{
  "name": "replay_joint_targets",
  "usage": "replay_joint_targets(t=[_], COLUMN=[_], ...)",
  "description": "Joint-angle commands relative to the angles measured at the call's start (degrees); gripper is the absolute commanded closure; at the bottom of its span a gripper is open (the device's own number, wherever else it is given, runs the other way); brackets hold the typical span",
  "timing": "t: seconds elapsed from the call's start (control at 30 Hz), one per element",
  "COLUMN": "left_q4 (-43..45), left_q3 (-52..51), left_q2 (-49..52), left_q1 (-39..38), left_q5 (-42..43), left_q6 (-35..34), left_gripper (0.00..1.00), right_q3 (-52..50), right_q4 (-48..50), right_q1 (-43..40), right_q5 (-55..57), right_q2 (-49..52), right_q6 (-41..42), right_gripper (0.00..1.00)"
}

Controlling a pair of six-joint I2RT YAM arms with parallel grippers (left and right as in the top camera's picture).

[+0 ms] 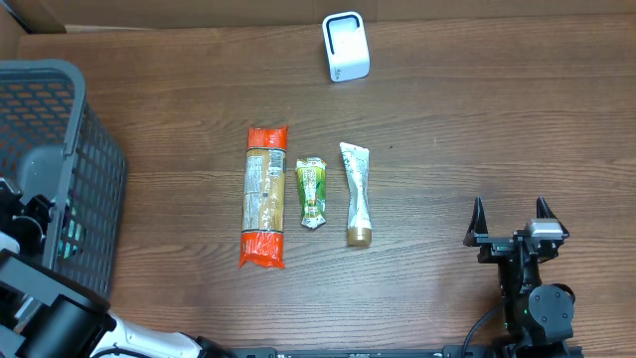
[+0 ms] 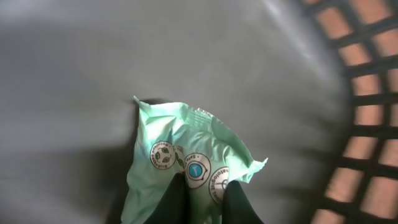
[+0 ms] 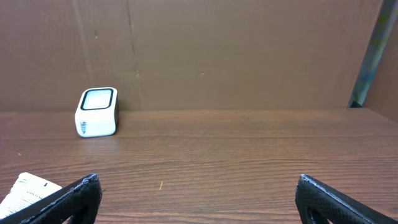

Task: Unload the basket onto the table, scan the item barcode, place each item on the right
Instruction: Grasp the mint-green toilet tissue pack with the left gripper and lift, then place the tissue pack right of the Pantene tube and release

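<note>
Your mint-green packet [image 2: 180, 155] lies on the grey floor of the basket [image 1: 94, 169] at the table's left edge. Your left gripper [image 2: 201, 190] reaches down into that basket, its dark fingers [image 2: 171, 202] pinched shut on the packet's near edge. Your right gripper [image 1: 512, 214] sits low at the near right, levelled toward the back wall, fingers spread wide apart. The white scanner [image 1: 346, 47] stands at the far side, well apart from both arms.

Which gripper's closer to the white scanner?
Right. The right gripper is open at the near-right edge, facing the scanner; the left gripper is in the far-left basket, shut on a green pouch.
</note>
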Motion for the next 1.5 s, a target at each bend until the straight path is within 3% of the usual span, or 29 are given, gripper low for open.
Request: replay_joint_targets(t=[0.0, 0.2, 0.7, 0.9, 1.2, 1.47], left_q4=[-5.84, -14.25, -16.83, -16.74, -16.72, -20.72], left_q3=[4.87, 10.16, 17.4, 18.86, 19.34, 19.34], left_q2=[1.57, 1.44, -11.23, -19.96, -32.5, -40.65], left_q1=[-0.81, -0.81, -3.85, -7.67, -14.64, -25.9], left_q5=[5.57, -0.35, -7.74, -8.31, -18.47, -20.59], left_q6=[-5.64, -3.69, -4.72, -6.6, -7.65, -8.52], left_gripper=[0.96, 0.96, 0.96, 0.96, 0.96, 0.96], right_q3=[-0.59, -0.59, -0.59, -0.59, -0.59, -0.59], right_q4=[0.39, 0.39, 0.39, 0.39, 0.39, 0.39], right_q1=[0.33, 0.33, 0.33, 0.33, 0.33, 0.33], right_q5=[0.09, 0.09, 0.09, 0.09, 0.09, 0.09], right_q2=[-0.42, -0.42, -0.42, -0.42, -0.42, -0.42], right_q6=[-0.22, -0.22, -0.22, -0.22, -0.22, -0.22], right_gripper=[0.0, 0.0, 0.0, 0.0, 0.0, 0.0])
